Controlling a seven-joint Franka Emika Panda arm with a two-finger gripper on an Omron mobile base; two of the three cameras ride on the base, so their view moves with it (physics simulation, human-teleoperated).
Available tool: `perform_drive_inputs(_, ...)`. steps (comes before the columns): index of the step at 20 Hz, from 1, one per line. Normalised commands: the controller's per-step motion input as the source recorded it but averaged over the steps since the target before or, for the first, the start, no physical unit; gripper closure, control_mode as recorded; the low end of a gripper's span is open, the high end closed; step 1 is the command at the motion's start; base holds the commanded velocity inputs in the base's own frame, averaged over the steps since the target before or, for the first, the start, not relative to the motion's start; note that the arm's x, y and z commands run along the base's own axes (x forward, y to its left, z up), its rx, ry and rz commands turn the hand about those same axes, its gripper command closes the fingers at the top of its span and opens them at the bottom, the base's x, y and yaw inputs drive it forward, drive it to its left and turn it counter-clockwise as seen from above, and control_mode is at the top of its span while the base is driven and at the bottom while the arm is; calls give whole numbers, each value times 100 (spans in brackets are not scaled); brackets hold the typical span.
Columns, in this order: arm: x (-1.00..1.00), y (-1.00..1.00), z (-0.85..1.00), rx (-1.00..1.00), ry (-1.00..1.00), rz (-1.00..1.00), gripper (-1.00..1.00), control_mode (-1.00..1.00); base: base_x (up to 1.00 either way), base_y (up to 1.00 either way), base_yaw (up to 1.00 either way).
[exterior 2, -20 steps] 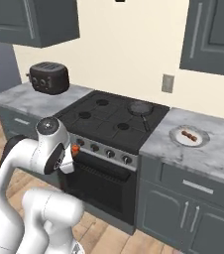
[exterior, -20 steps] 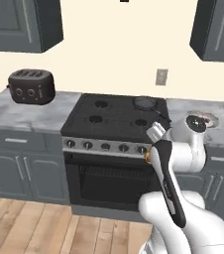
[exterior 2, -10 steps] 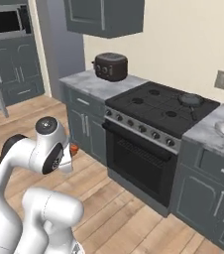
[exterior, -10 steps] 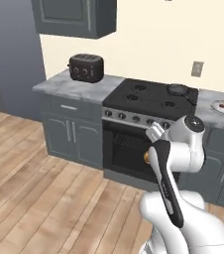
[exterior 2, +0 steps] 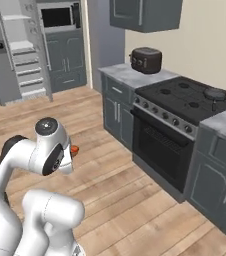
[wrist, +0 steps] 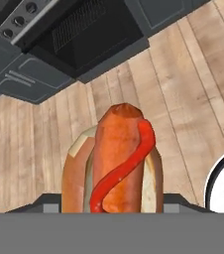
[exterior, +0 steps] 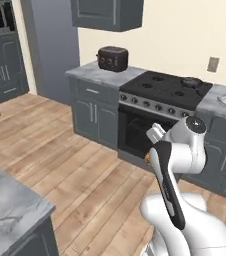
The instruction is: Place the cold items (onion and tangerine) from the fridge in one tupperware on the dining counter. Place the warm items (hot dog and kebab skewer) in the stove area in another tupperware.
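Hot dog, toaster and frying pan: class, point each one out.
hot dog (wrist: pixel 118 163), hand view, on the sausage's middle.
toaster (exterior: pixel 113 58), left base view, on its front face.
frying pan (exterior 2: pixel 215 93), right base view, on its bowl.

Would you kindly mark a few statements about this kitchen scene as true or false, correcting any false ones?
1. The gripper holds a hot dog. True.
2. A kettle sits left of the stove on the counter. False: it is a toaster.
3. A pan rests on a rear burner of the stove. True.
4. The oven door hangs open. False: it is closed.
5. The hot dog has a red stripe of sauce along it. True.
6. The floor is tiled in white. False: it is wood planks.
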Motion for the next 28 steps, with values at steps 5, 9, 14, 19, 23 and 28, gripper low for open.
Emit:
perform_drive_inputs(5,0,0,0,0,0,0,100,100,-100,35,34)
perform_drive_inputs(9,0,0,0,0,0,0,100,100,-93,98,45)
perform_drive_inputs(14,0,0,0,0,0,0,100,100,-84,100,43)
perform_drive_inputs(19,0,0,0,0,0,0,100,100,-80,100,42)
perform_drive_inputs(23,0,0,0,0,0,0,100,100,-54,100,37)
perform_drive_inputs(28,0,0,0,0,0,0,100,100,-40,100,26)
